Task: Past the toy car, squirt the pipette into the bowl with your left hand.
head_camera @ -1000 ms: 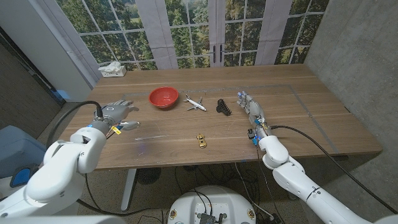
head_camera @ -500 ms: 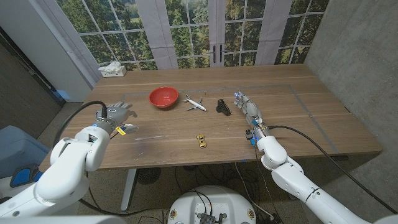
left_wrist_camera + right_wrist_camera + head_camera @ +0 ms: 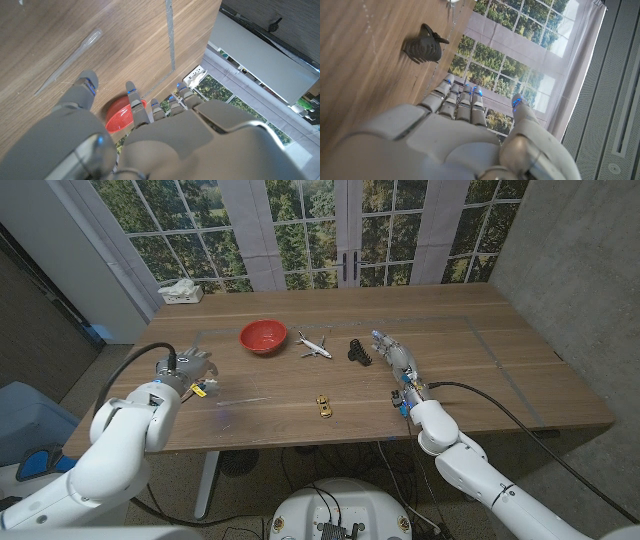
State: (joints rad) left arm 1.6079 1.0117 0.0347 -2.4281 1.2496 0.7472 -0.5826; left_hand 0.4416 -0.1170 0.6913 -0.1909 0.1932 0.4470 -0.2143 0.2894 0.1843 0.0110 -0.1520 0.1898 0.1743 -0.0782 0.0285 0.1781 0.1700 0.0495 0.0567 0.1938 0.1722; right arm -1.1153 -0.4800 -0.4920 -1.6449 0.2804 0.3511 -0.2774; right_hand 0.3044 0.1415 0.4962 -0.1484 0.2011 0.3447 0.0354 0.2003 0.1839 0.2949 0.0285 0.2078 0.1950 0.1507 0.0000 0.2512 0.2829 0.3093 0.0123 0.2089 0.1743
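Left hand (image 3: pixel 183 366) drawn back toward the frame's left edge.
Fingers spread, nothing held; pipette (image 3: pixel 243 401) left ungrasped on the bench (image 3: pixel 480 370).

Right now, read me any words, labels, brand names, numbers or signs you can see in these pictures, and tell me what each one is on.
No text can be read anywhere.
Yellow tag by the left hand: too small to tell if it bears print.
White box at the table's far left corner: any print too blurred to read.
Toy plane, toy car, red bowl, pipette: no markings legible.
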